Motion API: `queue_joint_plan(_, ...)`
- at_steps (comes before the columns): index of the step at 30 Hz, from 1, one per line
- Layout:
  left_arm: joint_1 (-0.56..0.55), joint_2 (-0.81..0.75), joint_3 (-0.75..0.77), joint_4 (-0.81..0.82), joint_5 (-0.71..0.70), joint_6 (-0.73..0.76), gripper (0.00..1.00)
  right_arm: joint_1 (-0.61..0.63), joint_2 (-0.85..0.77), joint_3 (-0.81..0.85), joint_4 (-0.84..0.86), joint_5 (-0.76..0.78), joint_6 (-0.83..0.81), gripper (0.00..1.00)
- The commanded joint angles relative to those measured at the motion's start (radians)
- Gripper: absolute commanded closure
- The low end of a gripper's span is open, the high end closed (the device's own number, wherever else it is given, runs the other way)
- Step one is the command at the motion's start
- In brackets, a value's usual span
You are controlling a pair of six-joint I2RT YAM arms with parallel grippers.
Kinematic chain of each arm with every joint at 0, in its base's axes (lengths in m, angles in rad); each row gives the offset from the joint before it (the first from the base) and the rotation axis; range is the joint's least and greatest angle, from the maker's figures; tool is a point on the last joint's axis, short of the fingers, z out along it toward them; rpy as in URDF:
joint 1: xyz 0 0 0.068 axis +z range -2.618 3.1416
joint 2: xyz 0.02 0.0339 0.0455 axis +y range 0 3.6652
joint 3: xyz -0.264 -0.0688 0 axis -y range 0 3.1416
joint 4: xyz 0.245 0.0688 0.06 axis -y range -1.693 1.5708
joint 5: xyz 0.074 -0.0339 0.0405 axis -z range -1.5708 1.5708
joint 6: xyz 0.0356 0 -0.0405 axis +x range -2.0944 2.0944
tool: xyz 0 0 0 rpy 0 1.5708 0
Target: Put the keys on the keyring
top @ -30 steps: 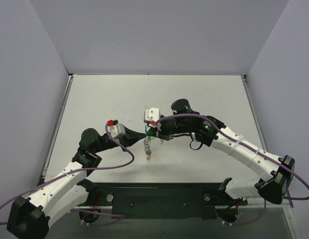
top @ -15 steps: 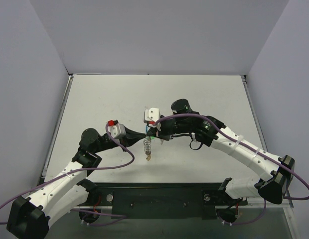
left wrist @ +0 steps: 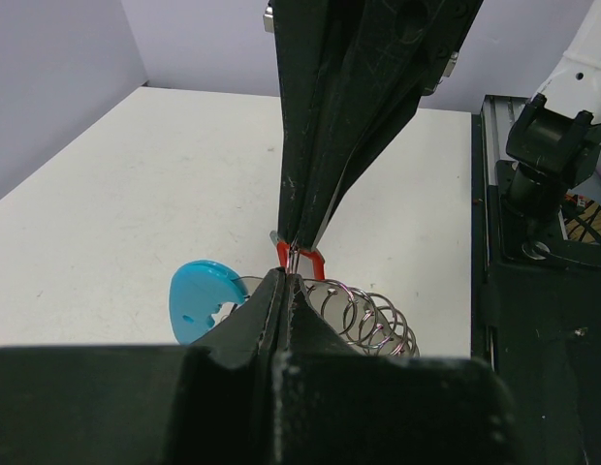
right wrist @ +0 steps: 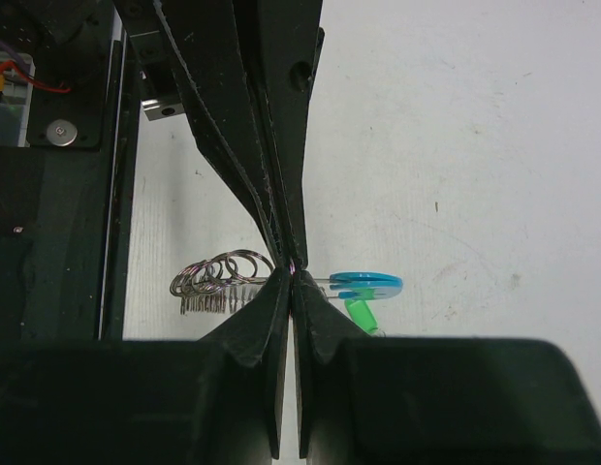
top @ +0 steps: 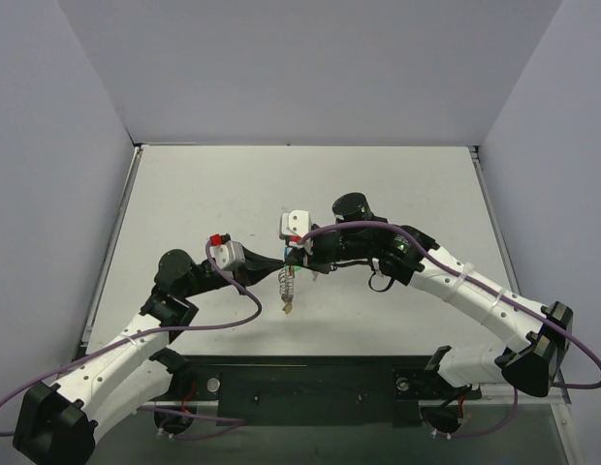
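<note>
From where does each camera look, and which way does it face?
Top external: above and behind the robot, facing down on the table; left arm and right arm show, the keyring hanging where they meet.
Left wrist: along the shut left gripper toward the right gripper, pinching a thin silver wire of the keyring.
Right wrist: the opposite way, right gripper below, left gripper above.
Shared: both wrist views show the blue tag.

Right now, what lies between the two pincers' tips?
Only a thin silver wire of the keyring: the left pincer and right pincer meet tip to tip on it, a red tag behind. The left wrist view shows it.
</note>
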Motion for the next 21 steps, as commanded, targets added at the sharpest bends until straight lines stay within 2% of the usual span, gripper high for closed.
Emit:
queue_joint_plan(1, -0.010, -0.002, 0.047, 0.047, 0.010, 0.005, 1.00, 0.023, 0.002, 0.011, 0.044, -0.064, 0.003, 1.00)
queue_joint_plan(21, -0.010, -0.002, 0.053, 0.033, -0.001, 0.008, 1.00, 0.029, 0.002, 0.014, 0.008, -0.058, -0.033, 1.00)
